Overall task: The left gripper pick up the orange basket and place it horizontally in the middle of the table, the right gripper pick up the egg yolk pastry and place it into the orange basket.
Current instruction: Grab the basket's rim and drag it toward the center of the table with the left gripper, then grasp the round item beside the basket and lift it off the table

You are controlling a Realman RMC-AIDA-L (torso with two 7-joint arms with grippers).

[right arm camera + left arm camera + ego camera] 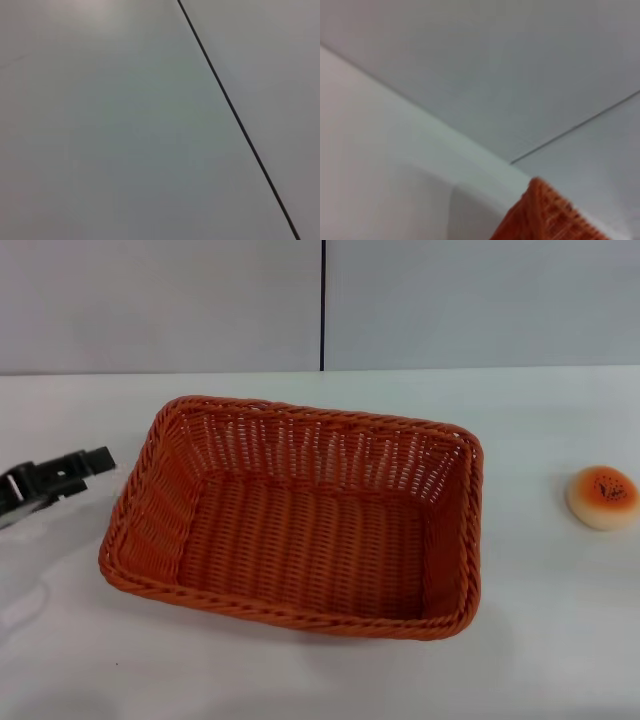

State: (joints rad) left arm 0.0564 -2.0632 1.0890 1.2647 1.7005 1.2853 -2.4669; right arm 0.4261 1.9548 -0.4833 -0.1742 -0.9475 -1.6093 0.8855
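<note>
Left gripper: the left gripper [95, 462] shows in the head view at the table's left edge, just beside the basket's left end but apart from it. Its black tips lie close together with nothing between them; whether a slit remains I cannot tell.
Right gripper: outside every view; its wrist camera shows only a grey wall [125, 130] with a dark seam.
Orange basket: the orange basket [300, 515] sits upright in the middle of the table [300, 680], long side across, slightly skewed, and holds nothing. The left wrist view catches one corner of it [547, 215].
Egg yolk pastry: the egg yolk pastry [602, 497] lies near the table's right edge, well apart from the basket, browned top up.
In the way: bare tabletop lies between pastry and basket.
</note>
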